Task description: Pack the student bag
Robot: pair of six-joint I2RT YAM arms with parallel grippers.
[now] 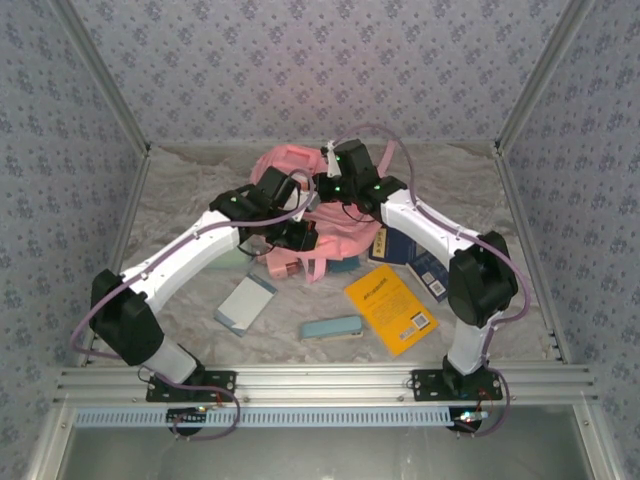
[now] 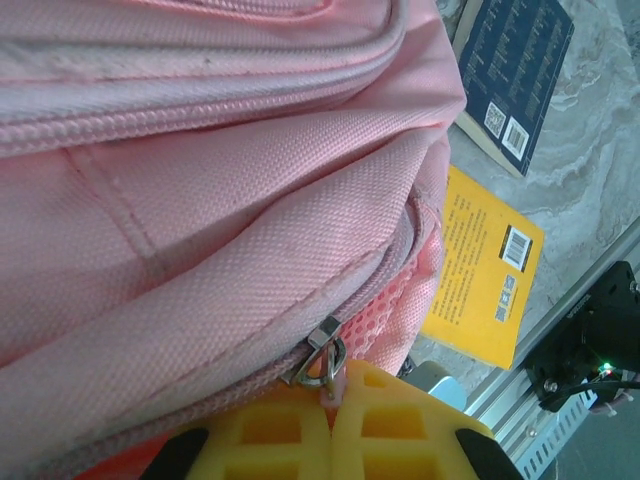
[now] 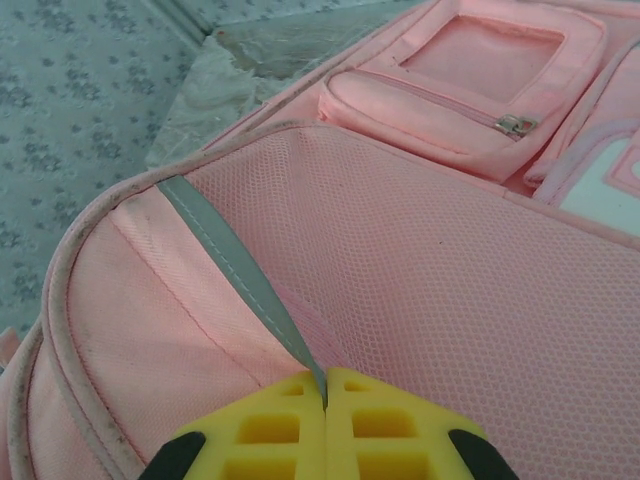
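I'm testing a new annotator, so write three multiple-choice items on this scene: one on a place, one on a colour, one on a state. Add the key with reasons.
1. Where does the yellow book lie relative to the student bag?
A. inside it
B. on the table, nearer the arm bases and to the right
C. on top of it

2. What colour is the strip pinched in the right gripper?
A. grey
B. black
C. green

3. How is the left gripper?
A. wide open above the table
B. shut on the zip pull
C. shut on a book

Key:
1 B, the top view shows the book flat on the table, clear of the bag.
2 A, the right wrist view shows a grey band on pink fabric.
3 B, the left wrist view shows the fingers closed together with the pull at their seam.
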